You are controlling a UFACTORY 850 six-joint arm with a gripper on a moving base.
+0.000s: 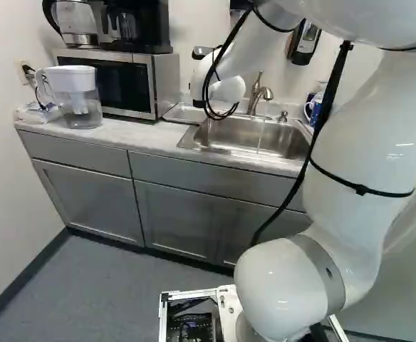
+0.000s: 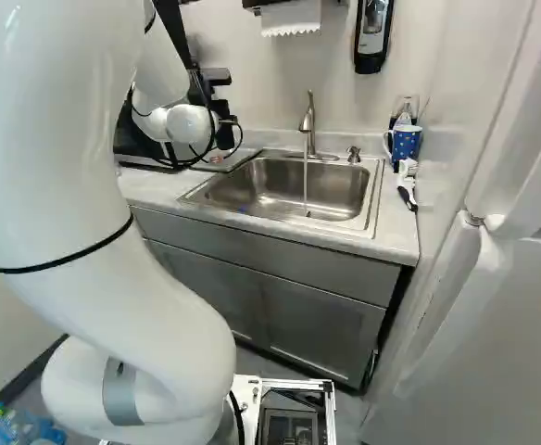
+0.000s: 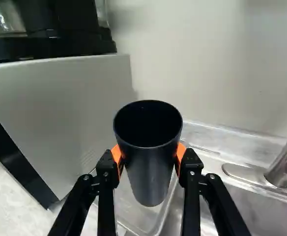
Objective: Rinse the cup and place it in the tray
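The black 2-finger gripper (image 2: 224, 135) holds a black, round, tapered cup (image 3: 149, 169) between its orange pads (image 3: 181, 153), above a shallow grey tray (image 3: 136, 217). Water (image 2: 306, 181) runs from the curved metal faucet (image 2: 308, 124) into the rectangular steel sink (image 2: 280, 190).

Legible text, labels, brands, numbers or signs: none in any view. Wall dispenser (image 2: 371, 44), at one o'clock in the right base view: any print on its front panel is too small to read.
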